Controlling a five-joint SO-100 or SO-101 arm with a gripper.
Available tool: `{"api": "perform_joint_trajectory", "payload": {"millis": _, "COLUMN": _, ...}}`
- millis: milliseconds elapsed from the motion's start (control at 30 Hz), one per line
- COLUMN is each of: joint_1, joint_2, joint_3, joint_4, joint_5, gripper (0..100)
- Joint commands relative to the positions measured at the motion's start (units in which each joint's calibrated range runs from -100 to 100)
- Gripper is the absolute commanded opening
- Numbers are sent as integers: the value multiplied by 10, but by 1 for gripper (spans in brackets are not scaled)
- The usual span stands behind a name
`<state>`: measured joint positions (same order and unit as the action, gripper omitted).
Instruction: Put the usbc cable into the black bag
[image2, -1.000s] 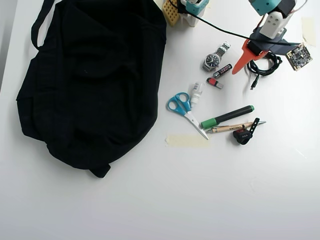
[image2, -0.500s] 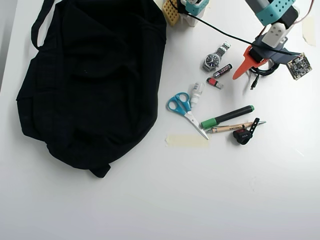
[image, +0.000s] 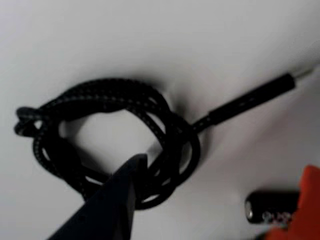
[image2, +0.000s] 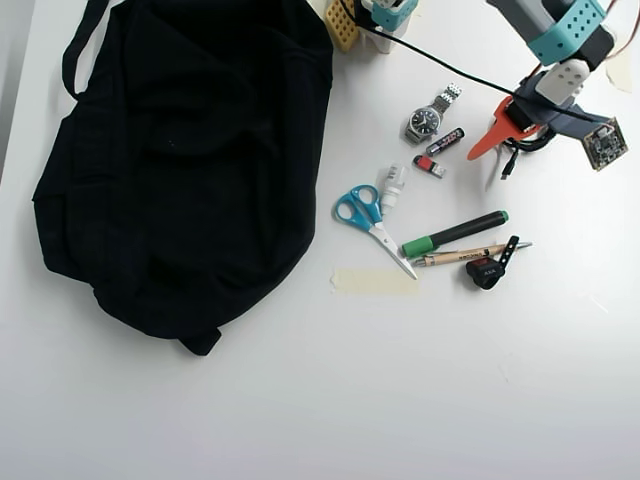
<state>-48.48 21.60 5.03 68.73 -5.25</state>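
Movement since the frame 1 second earlier is confined to the arm: in the overhead view the gripper (image2: 520, 128) is seen shifted slightly right and down, and the small circuit board (image2: 606, 145) on it is carried further right, while every loose item on the white table (image2: 420, 380) is unchanged in place. The usbc cable (image2: 518, 146) is now mostly covered by the gripper at the upper right, with only a short free end and plug showing below the orange finger (image2: 493, 130).

In the wrist view the usbc cable (image: 115, 135) is shown as a loose braided coil lying flat, its straight plug end reaching to the upper right. A dark finger (image: 112, 202) is placed over the coil's lower edge, and the jaws are spread wide, with the orange finger at the far right edge.

The black bag (image2: 180, 160) is spread at the left, well apart from the cable. Pale printing on a small black item (image: 270, 207) is too blurred to be read.
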Motion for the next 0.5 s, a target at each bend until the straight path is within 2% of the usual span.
{"api": "perform_joint_trajectory", "payload": {"millis": 0, "joint_1": -8, "joint_2": 7, "joint_3": -64, "joint_4": 43, "joint_5": -2, "gripper": 39}}
{"api": "perform_joint_trajectory", "payload": {"millis": 467, "joint_1": -14, "joint_2": 24, "joint_3": -84, "joint_4": 35, "joint_5": -3, "gripper": 39}}
